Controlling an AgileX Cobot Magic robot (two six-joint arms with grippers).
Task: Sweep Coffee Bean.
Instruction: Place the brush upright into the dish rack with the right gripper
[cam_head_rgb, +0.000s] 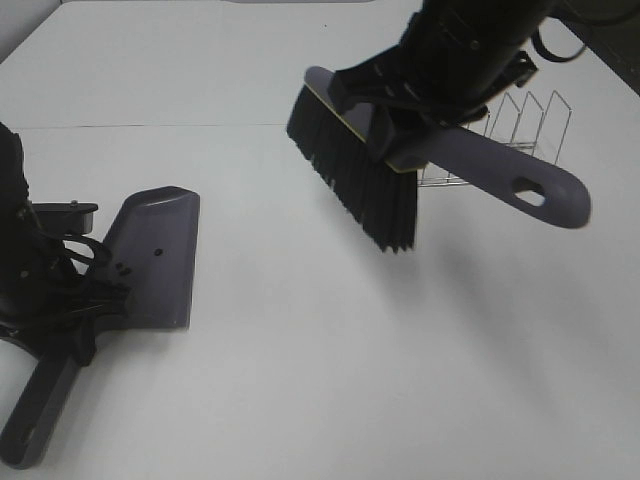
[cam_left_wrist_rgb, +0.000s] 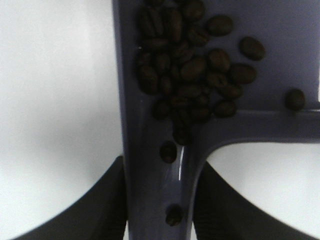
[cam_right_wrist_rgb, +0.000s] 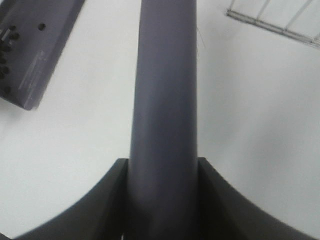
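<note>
From the high camera, my left tool (cam_head_rgb: 70, 310) sits at about 8 o'clock on the white desk (cam_head_rgb: 350, 380). Its wrist view shows both fingers pressed against the sides of the handle of the purple-grey dustpan (cam_head_rgb: 155, 260), so it is clamped on that handle. The pan lies flat on the desk with its open lip towards 12 o'clock and its handle running back towards 7 o'clock.

The coffee beans (cam_left_wrist_rgb: 190, 70) are inside the dustpan (cam_left_wrist_rgb: 290, 50), heaped at the rear where the pan narrows into the handle. One bean lies a little apart from the heap, and two more sit down in the handle's channel between the fingers of the left tool (cam_left_wrist_rgb: 160, 200). From above I can make out only a few dark specks (cam_head_rgb: 120, 268).

My right tool (cam_head_rgb: 400, 110) is at about 1 o'clock, closed tight on the brush (cam_head_rgb: 350, 170); its wrist view shows the brush handle (cam_right_wrist_rgb: 165, 75) gripped between the fingers of the right tool (cam_right_wrist_rgb: 162, 200). The brush looks raised off the desk, black bristles pointing down, well apart from the dustpan. A wire rack (cam_head_rgb: 520, 120) stands just behind it, towards 2 o'clock.
</note>
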